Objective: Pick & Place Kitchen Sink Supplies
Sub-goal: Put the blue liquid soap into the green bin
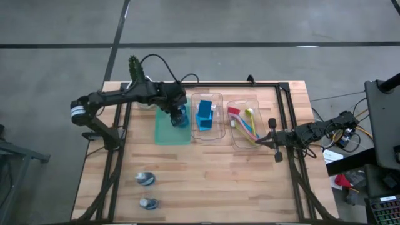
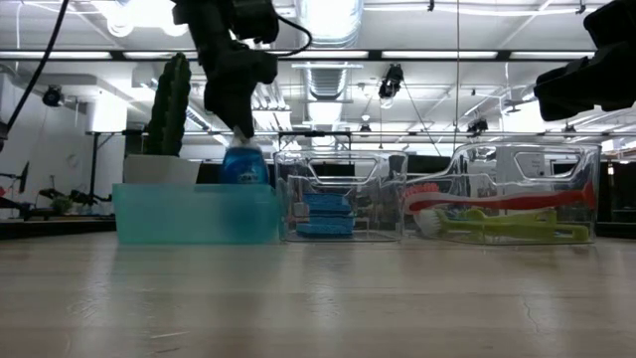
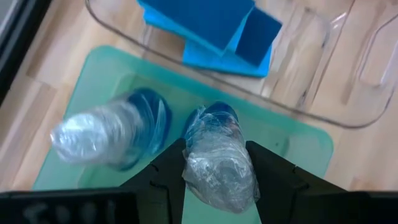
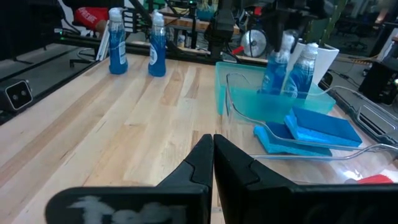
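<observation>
My left gripper [image 3: 216, 149] hangs over the green tray [image 3: 292, 140], shut on a blue-white little bottle [image 3: 212, 124]. A second bottle [image 3: 109, 132] stands in that tray beside it. Two more bottles [image 1: 145, 179] [image 1: 149, 203] stand on the table near its front left. Blue block sponges [image 1: 205, 115] lie in the middle clear tray. The pink, yellow-green and blue brushes [image 1: 245, 122] lie in the right clear tray. My right gripper [image 4: 213, 142] is shut with nothing in it, at the table's right side. My left gripper pinches the bottle's pale upper part [image 3: 194, 169] between its two fingers [image 3: 166, 177], one on each side. The fingers come steeply from above. The bottle stands upright below them, its blue body [image 2: 243, 165] down inside the green tray; whether it rests on the tray floor is hidden.
A potted cactus [image 1: 134, 66] stands at the far left, just behind the green tray [image 1: 169, 131]. The three trays sit side by side across the table's middle. Bare wood lies between them and the near edge, apart from the two bottles at the front left.
</observation>
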Robot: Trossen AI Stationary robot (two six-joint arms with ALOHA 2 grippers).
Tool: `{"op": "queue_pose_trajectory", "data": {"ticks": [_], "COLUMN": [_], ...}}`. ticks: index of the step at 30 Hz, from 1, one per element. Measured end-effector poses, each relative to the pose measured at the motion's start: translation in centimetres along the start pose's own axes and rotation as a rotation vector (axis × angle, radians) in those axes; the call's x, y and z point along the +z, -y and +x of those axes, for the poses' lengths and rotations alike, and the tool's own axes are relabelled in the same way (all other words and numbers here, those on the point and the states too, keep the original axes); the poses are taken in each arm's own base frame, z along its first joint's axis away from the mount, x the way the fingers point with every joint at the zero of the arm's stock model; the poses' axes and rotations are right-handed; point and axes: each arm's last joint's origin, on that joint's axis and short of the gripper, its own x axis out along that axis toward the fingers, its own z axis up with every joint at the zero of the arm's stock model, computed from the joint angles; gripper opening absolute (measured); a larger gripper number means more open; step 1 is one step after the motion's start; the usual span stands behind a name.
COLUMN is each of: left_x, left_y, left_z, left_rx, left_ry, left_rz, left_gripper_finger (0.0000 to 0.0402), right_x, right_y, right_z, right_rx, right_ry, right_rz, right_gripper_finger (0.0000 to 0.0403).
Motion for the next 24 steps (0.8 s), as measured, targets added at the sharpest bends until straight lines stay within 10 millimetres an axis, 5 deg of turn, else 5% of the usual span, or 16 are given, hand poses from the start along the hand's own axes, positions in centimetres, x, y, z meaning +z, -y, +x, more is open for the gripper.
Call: {"op": "queue_pose_trajectory", "data": {"ticks": [24], "left_x": [0.04], "left_y": [-0.03], "left_z": [0.08], "left_rx": [-0.004], "left_ry": [0.002], "left_rz": [-0.006], "left_gripper_finger": [0.0143], "right_x": [0.00], "right_y": [0.00], "right_z": [0.00], "right_rx": [0.000], "right_ry": [0.000], "right_rz": [0.000], "right_gripper_finger": [0.0008]}}
